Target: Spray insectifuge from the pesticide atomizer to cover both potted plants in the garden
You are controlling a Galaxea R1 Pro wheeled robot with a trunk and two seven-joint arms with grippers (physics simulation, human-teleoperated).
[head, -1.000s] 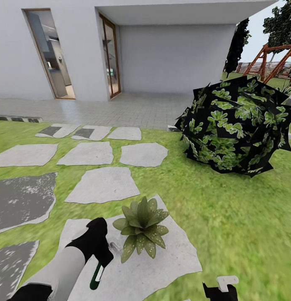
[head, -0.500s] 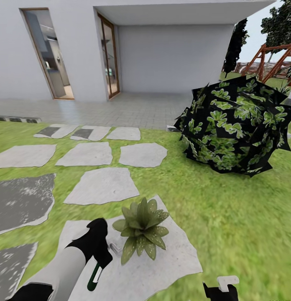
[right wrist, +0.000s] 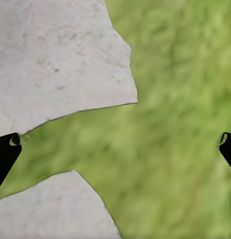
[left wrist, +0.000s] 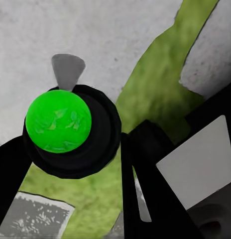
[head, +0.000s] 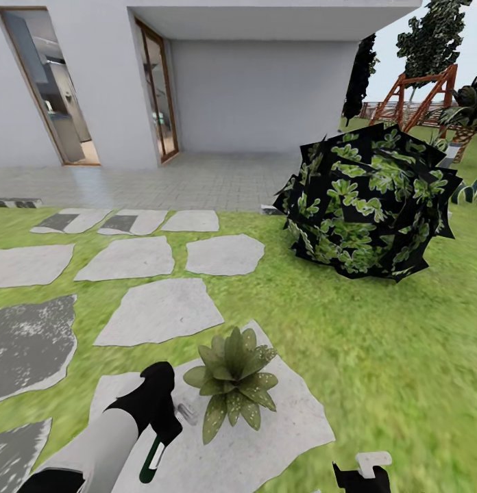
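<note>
Head view: left hand [head: 160, 428] pinching green-and-white atomizer [head: 155, 457] beside speckled potted plant [head: 231, 383].

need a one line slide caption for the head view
Left gripper holds the green-and-white atomizer beside a speckled potted plant on a grey stepping slab, dark-leaved bush beyond.

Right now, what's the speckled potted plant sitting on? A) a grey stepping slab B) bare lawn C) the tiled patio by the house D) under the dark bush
A: in the head view the potted plant sits on a pale grey stepping slab, beside the left gripper.
</note>
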